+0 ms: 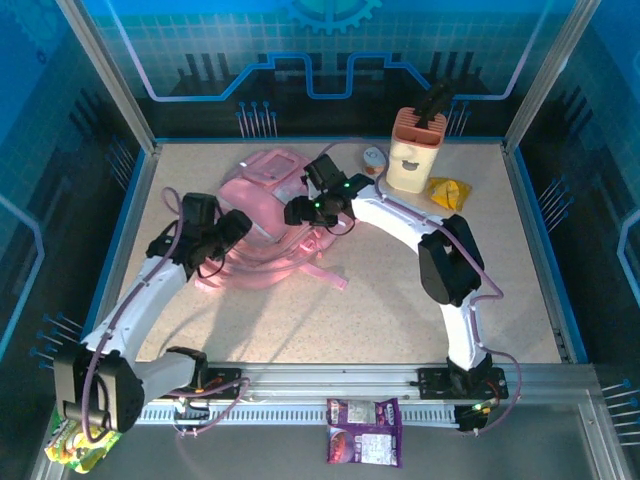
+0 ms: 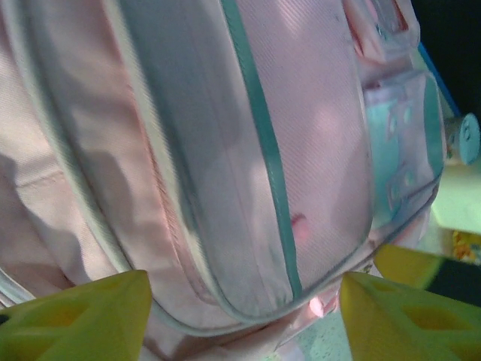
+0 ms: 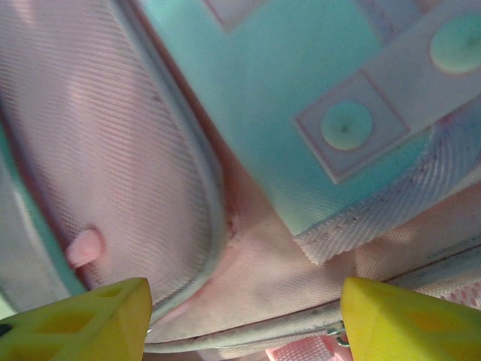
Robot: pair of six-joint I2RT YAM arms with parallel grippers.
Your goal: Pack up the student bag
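The student bag lay between the left gripper and right gripper. Both hovered close, jaws spread wide.

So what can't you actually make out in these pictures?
- Top view: the left gripper and right gripper cover parts of the left and right sides of the student bag.
- Top view: the packet at the near edge has print too small to read.
- Top view: the green-yellow item, bottom left, is partly covered by the left arm.
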